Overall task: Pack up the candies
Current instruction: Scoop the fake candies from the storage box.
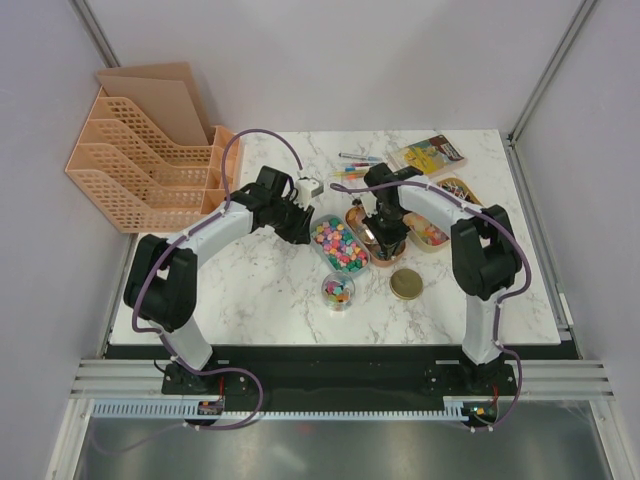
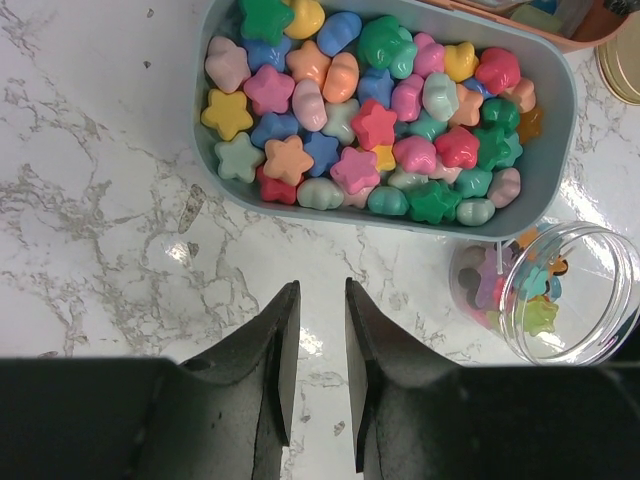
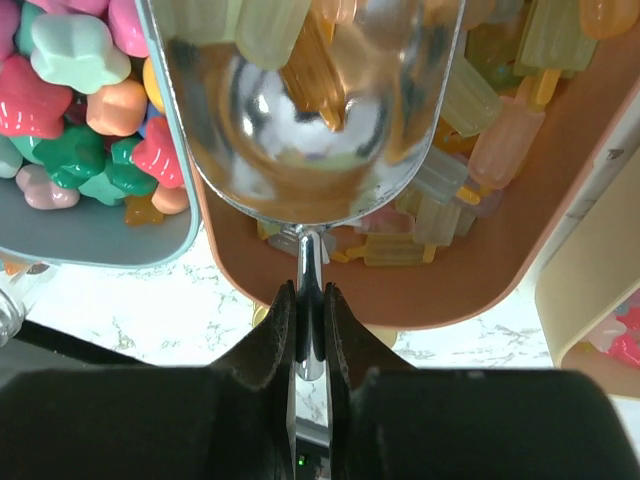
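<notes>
On the marble table [image 1: 250, 300], candies [image 2: 370, 120] fill a grey tray [image 2: 565, 110]. The left gripper [image 2: 320, 300] hangs near it, fingers slightly apart, empty. Only the right wrist view shows the right gripper [image 3: 309, 300] clamped on a scoop with a few candies in it.

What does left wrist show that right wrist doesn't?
Left wrist only: the left gripper, open and empty over the bare marble table; the inside of the clear jar, with a few candies in it; an edge of the gold lid.
Right wrist only: the right gripper shut on the metal scoop, whose bowl is over the peach tray of popsicle candies.
Both: the blue-grey tray of star candies.
</notes>
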Controlling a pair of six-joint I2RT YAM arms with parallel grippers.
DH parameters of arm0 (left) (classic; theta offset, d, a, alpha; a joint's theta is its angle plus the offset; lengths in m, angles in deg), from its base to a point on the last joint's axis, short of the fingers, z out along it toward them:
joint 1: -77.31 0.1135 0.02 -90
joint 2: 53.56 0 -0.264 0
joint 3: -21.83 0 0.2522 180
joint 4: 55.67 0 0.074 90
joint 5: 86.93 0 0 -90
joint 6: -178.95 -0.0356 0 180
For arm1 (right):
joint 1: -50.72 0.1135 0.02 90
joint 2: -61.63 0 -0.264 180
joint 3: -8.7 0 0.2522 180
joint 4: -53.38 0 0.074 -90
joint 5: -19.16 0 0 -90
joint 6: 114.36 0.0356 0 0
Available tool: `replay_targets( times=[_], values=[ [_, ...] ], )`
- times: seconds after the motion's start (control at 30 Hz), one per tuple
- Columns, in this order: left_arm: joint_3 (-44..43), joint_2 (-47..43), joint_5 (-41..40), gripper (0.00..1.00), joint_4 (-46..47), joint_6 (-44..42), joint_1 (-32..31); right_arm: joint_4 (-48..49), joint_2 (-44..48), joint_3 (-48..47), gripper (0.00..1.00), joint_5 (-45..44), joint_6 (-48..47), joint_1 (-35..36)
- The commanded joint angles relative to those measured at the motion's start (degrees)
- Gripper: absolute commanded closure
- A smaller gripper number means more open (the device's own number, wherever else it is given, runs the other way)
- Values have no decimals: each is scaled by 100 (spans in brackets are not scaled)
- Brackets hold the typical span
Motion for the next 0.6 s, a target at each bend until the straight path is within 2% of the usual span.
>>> replay_targets(
  times=[0.0,0.37,0.57],
  values=[
    [-46,-237,-61,68,20,-268,-6,532,372,372,100,28,120,-3],
    [-213,-132,-70,68,-24,-347,-6,1974,1260,1672,100,-376,-82,-3],
    [-249,-140,-17,68,-50,-391,-15,2720,1902,2420,100,-244,-91,-20]
  ],
)
